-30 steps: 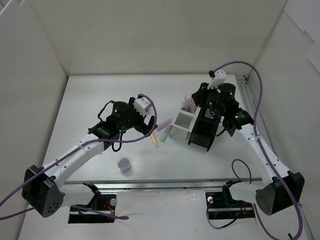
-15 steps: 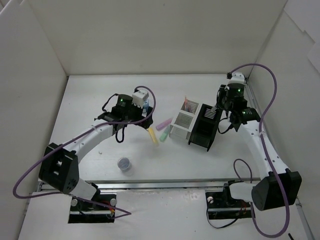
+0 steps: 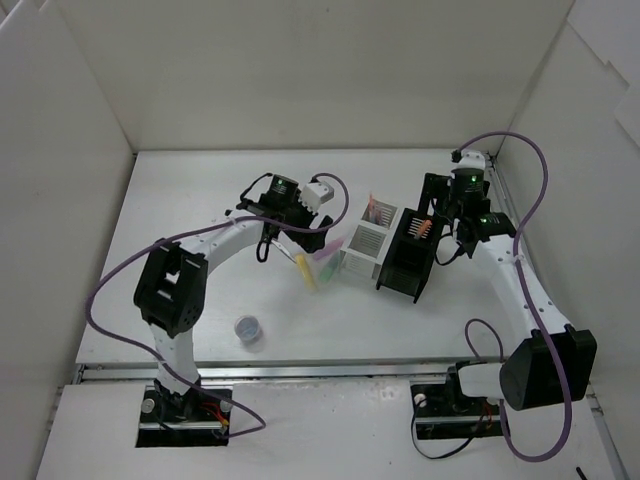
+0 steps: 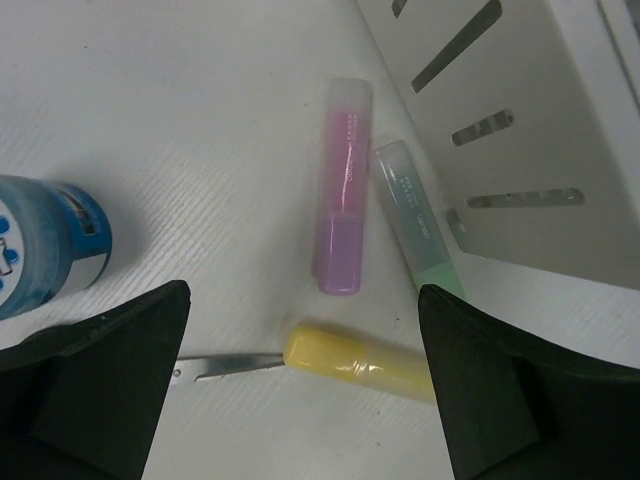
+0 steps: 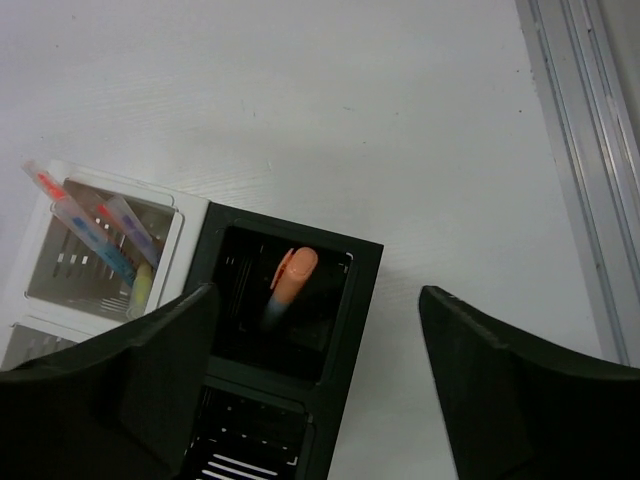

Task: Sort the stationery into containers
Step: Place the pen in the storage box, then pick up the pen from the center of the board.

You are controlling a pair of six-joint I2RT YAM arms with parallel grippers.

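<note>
On the table (image 3: 190, 200), the top view shows the black mesh pen holder (image 3: 405, 262) right of centre. It touches the white mesh organizer (image 3: 360, 250) on its left. The small purple jar (image 3: 249, 328) sits alone near the front edge, well apart from both.

The right wrist view looks straight down into the holder. There we see an orange pen (image 5: 290, 278) leaning in the far compartment, free of the fingers. Several thin pens (image 5: 95, 230) stand in the organizer's far cell.

Only the left wrist view gives us the blue patterned tin (image 4: 45, 245), which the arm hides from above. It also shows the pink marker (image 4: 343, 190) and green marker (image 4: 415, 220) side by side just beside the organizer's wall. The yellow marker (image 4: 365, 362) lies crosswise near their ends.

The left arm bends at the elbow and reaches toward the centre. The left gripper (image 4: 302, 320) is spread wide above the markers, holding nothing. The right arm stretches forward along the right side, with the right gripper (image 5: 318, 300) parted over the holder, empty.
</note>
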